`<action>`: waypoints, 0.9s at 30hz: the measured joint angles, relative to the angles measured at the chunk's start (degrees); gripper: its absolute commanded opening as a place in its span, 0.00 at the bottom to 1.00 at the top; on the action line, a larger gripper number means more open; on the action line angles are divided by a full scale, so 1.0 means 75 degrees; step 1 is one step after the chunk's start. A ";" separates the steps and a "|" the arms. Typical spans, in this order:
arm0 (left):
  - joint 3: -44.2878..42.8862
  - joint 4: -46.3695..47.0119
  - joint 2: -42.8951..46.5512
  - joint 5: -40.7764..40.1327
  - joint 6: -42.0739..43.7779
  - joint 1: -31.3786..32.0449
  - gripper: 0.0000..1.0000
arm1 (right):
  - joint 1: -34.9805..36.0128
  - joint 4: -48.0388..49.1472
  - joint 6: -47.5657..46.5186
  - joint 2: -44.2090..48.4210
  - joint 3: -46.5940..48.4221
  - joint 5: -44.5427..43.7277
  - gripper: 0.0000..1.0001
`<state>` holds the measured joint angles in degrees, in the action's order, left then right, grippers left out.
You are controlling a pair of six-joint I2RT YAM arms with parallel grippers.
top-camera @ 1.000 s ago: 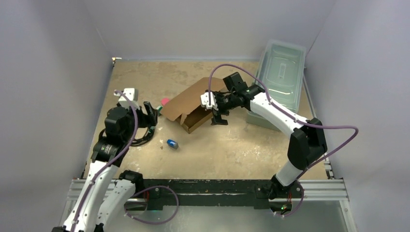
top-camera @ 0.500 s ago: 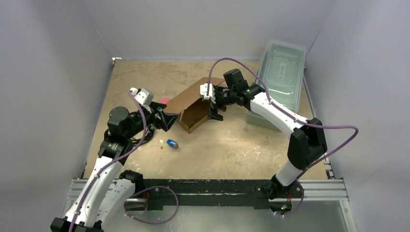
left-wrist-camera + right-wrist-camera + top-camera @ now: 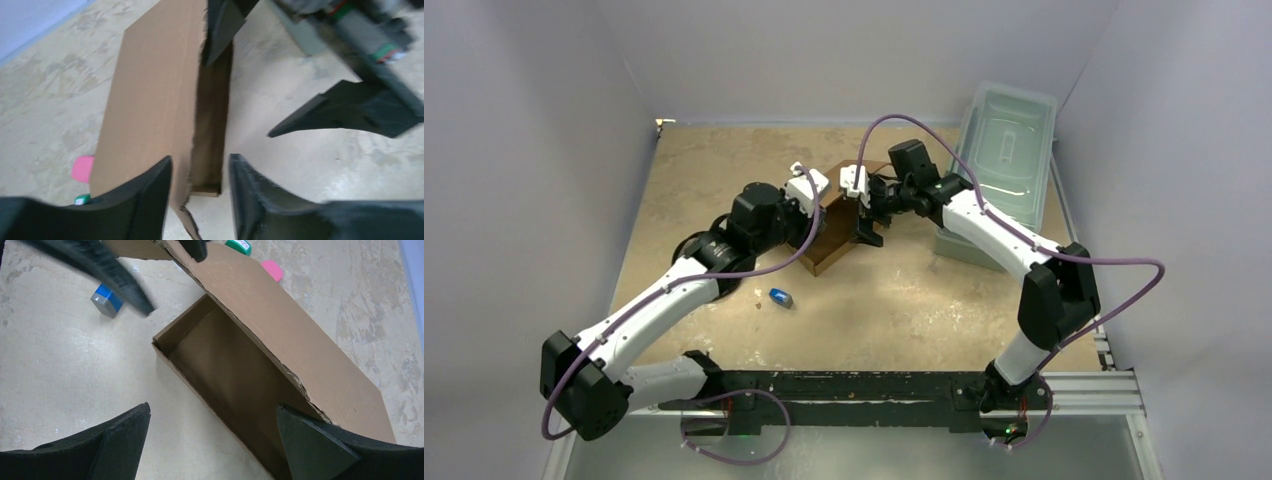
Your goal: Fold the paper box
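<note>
Blue and small, one block (image 3: 779, 297) lies nearest to the arm bases, alone on the bare table (image 3: 894, 320). Behind it, near the middle of the table, sits the one paper box (image 3: 832, 243). Its walls already make a shallow tray, and the lid flap is not yet closed; it rises from the long side that is away from the right arm. The left gripper (image 3: 200, 161) is at the near end of this flap. Its fingers (image 3: 150, 200) are about half apart, with the torn corner of the cardboard in the gap, and I see no pinch on it, so it holds nothing. The right gripper (image 3: 214, 410) hangs over the tray with its jaws fully wide and is also empty. One pink piece (image 3: 272, 270) and one green piece (image 3: 239, 245) lie just beyond the flap. Farthest away, on the right, stands one clear bin (image 3: 1009, 130). I think the danger is in the ragged edge: if the left fingers close there and pull, the flap may tear more. The light box may also slide, because nothing presses it down. The two grippers are very near each other, so a quick move could make them collide.
</note>
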<state>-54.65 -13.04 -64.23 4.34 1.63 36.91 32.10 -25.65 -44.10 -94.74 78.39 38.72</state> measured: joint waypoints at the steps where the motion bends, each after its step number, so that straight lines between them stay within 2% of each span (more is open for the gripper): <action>1: -0.0044 -0.0052 -0.0096 -0.0128 0.0076 -0.0003 0.24 | -0.0006 0.0006 0.0015 0.0000 0.0000 0.0000 0.99; 5: -0.0216 -0.0242 -0.0382 -0.0542 0.0347 0.0000 0.00 | -0.0064 0.0047 0.0032 0.0000 -0.0038 0.0020 0.99; 11: -0.0256 -0.0335 -0.0425 -0.0679 0.0857 0.0000 0.00 | -0.0501 -0.0280 -0.0335 0.0245 -0.0172 0.0595 0.99; 17: -0.0396 -0.0364 -0.0411 -0.0221 0.1364 -0.0003 0.00 | -0.1355 -0.1329 -0.1448 0.1463 -0.0012 0.1169 0.99; 20: -0.0775 -0.0393 -0.0644 0.0201 0.1542 -0.0003 0.00 | -0.1317 -0.1708 -0.1865 0.1521 0.0766 0.1160 0.99; 24: -0.1297 -0.0385 -0.1023 0.0615 0.1760 -0.0003 0.00 | -0.1239 -0.2145 -0.2343 0.0895 0.2168 0.1102 0.99; 27: -0.1632 -0.0379 -0.1309 0.0839 0.1958 -0.0003 0.00 | -0.1224 -0.2471 -0.2611 0.0315 0.2818 0.1017 0.92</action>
<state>-66.89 -15.88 -74.04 10.63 16.32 36.88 22.92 -44.18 -63.68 -92.38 99.53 46.35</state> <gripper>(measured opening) 0.007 0.982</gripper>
